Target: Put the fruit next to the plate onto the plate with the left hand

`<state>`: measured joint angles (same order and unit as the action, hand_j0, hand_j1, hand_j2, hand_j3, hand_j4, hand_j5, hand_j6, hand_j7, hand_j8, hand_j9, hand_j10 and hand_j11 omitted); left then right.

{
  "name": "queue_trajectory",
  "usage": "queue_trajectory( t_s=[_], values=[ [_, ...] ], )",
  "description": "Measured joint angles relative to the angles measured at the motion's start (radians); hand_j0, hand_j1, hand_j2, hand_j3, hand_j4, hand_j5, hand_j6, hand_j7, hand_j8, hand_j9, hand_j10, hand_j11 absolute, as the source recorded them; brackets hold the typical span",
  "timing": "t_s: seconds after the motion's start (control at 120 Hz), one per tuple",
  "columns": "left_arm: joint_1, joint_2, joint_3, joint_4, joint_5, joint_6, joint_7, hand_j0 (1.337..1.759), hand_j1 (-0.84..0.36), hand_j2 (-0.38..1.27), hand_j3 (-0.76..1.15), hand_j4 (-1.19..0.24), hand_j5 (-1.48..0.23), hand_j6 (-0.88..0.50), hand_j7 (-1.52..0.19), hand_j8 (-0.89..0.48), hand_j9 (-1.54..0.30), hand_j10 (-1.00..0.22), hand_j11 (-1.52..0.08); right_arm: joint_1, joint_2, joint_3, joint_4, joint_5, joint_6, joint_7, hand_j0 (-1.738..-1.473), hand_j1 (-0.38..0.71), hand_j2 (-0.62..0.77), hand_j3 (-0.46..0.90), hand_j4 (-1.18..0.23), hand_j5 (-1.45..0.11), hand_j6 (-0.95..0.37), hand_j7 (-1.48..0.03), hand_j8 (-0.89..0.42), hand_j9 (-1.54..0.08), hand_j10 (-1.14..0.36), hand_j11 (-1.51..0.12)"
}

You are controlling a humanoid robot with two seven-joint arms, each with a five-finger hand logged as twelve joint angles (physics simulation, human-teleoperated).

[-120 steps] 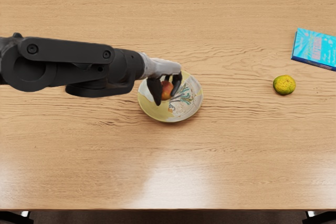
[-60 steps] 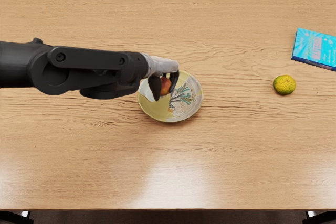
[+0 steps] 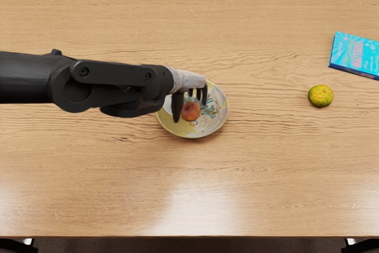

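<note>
The round reddish fruit [image 3: 190,111] has no long axis I can make out. It sits near the middle of the plate [image 3: 217,117]. Half a second ago the left hand [image 3: 187,85] pinched it; now the fingers [image 3: 204,95] hang spread above it. On the wooden table [image 3: 189,188], a green citrus [image 3: 320,95] lies at the plate's 3 o'clock, well apart, and a blue book [image 3: 355,54] at 2 o'clock.

Looks like a home dining spot, sim render: wood-grain table [image 3: 266,176] w/ patterned plate [image 3: 217,115], a yellow-green citrus fruit [image 3: 320,95] & a blue book [image 3: 355,54] on it
</note>
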<state>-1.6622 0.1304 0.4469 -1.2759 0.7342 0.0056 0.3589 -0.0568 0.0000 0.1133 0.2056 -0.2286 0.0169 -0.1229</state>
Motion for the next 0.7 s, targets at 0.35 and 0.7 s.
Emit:
queue_trajectory(
  t_s=[0.35, 0.7],
  values=[
    [0.023, 0.243, -0.08, -0.105, -0.097, -0.006, -0.008, 1.658, 0.01, 0.06, 0.0, -0.3, -0.37, -0.27, -0.37, -0.28, -0.37, -0.28, -0.37, 0.0, 0.0, 0.0, 0.0, 0.0, 0.0, 0.0, -1.658, -0.31, -0.01, 0.0, -0.03, -0.04, -0.03, -0.04, -0.03, -0.04, -0.03, -0.04],
    [0.193, 0.629, -0.384, -0.23, -0.52, -0.408, -0.083, 1.658, 0.04, 0.05, 0.0, -0.26, -0.34, -0.26, -0.34, -0.26, -0.34, -0.26, -0.34, 0.0, 0.0, 0.0, 0.0, 0.0, 0.0, 0.0, -1.658, -0.31, -0.01, 0.0, -0.03, -0.04, -0.03, -0.04, -0.03, -0.04, -0.03, -0.04]
  ],
)
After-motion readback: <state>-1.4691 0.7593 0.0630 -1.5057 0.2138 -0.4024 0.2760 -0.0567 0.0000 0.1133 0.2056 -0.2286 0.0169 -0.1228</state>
